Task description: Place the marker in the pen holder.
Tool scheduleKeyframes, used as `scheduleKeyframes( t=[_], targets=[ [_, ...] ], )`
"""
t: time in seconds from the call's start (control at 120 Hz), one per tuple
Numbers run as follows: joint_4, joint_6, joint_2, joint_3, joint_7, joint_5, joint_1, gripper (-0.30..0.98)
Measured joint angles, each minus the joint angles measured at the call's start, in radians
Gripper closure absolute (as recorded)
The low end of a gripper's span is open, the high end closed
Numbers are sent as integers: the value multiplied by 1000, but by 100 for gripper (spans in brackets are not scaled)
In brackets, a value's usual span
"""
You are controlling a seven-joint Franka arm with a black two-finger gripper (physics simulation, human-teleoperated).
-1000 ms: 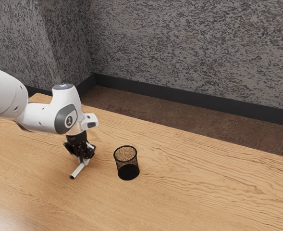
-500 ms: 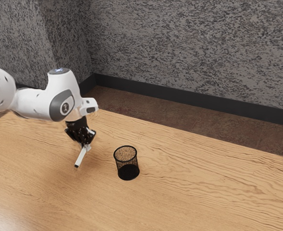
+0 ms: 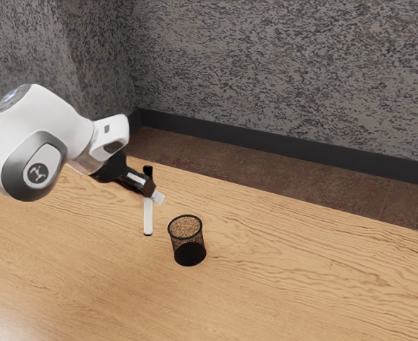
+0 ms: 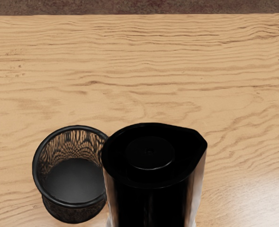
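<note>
Gripping with the fingers [image 3: 155, 193] around the marker [image 3: 147, 217], spacing them only as wide as its barrel and slanting them down toward the exterior view's right. Holding the marker nearly upright, crossing the fingers with its long axis, aiming its black upper end toward the wrist camera and its pale lower length toward the desk [image 3: 301, 284]. Seemingly hanging above the wood, but not revealing how high. Having the pen holder [image 3: 198, 246] standing close beside, toward the exterior view's right, upright and opening upward, set in from the desk's far edge. Turning on that sideways offset, probably, for the coming move: bringing the lower end across and over the mouth, then lowering and letting go. Appearing, in the exterior view, to be pointing down outside the rim rather than into it. Risking a knock against the rim by crossing too low, or a tipping holder by descending off-centre. Hiding part of the barrel behind the near finger, and mostly hiding the far finger too. Covering a stretch of the holder's rim, in the wrist view, with the marker's large dark end. Screening the desk's far corner, toward the exterior view's left, with the arm [image 3: 52, 121]. Losing the desk's near edge beyond the exterior view's lower border.
</note>
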State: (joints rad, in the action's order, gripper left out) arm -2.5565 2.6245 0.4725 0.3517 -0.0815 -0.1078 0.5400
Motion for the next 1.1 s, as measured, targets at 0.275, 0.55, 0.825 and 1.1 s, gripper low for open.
scheduleKeyframes(
  t=[0.275,0.55,0.825,1.1],
  targets=[
    [-9,250,-132,110,-103,-73,121,75],
    [-9,317,-222,156,-192,-108,117,75],
    [-2,334,-269,179,-258,-119,146,74],
    [51,339,-319,177,-301,-138,207,74]
  ],
)
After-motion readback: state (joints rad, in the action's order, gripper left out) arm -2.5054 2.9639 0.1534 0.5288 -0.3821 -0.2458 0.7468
